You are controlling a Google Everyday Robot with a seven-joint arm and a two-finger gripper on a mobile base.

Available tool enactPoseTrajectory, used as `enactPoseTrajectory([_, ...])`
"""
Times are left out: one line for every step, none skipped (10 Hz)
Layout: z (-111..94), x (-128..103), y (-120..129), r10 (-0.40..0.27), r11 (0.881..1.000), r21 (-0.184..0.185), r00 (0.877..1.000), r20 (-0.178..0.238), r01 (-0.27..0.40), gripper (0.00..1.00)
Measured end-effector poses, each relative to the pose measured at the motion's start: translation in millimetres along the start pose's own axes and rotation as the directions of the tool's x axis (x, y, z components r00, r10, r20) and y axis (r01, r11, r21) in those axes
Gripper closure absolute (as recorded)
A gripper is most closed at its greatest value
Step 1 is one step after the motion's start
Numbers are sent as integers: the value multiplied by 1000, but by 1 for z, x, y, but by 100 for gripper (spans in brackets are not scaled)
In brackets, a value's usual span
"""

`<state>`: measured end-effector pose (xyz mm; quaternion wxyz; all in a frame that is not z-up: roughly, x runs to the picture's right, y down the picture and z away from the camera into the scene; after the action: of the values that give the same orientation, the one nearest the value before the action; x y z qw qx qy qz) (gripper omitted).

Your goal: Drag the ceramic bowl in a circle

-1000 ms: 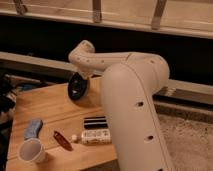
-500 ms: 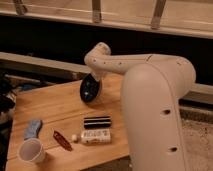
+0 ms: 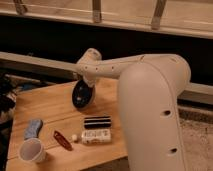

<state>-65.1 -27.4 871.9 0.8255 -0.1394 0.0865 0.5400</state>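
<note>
The ceramic bowl (image 3: 81,94) is dark navy and glossy. It is tipped up on its edge over the back middle of the wooden table (image 3: 47,106), its opening facing the camera. My gripper (image 3: 87,83) is at the end of the white arm, which reaches in from the right. It sits at the bowl's upper rim and is shut on it. The arm's wrist hides the fingers' grip point.
A white cup (image 3: 32,150) stands at the front left corner, with a blue cloth (image 3: 33,128) behind it. A dark red packet (image 3: 62,140), a small white ball (image 3: 74,137), a white packet (image 3: 95,136) and a black striped bar (image 3: 97,122) lie in front of the bowl. Dark clutter (image 3: 7,100) stands off the table's left edge.
The gripper carried the bowl to the right, then back left and a little toward the table's front. The other objects have not moved.
</note>
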Motion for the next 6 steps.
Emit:
enactPoseTrajectory([0,3,-4,-5,1000,2,1000,-4,5,100])
enactPoseTrajectory([-1,8,-10,-8,1000,4,1000,-6,8,100])
enactPoseTrajectory([-2,9,-12,-14,1000,3,1000,-7,14,100])
enactPoseTrajectory([0,6,-7,-24,1000,0,1000,-9,24,100])
enactPoseTrajectory([3,-3,3,-39,999,-4,999,-10,39,100])
enactPoseTrajectory([4,-7,8,-50,999,-7,999,-13,50,100])
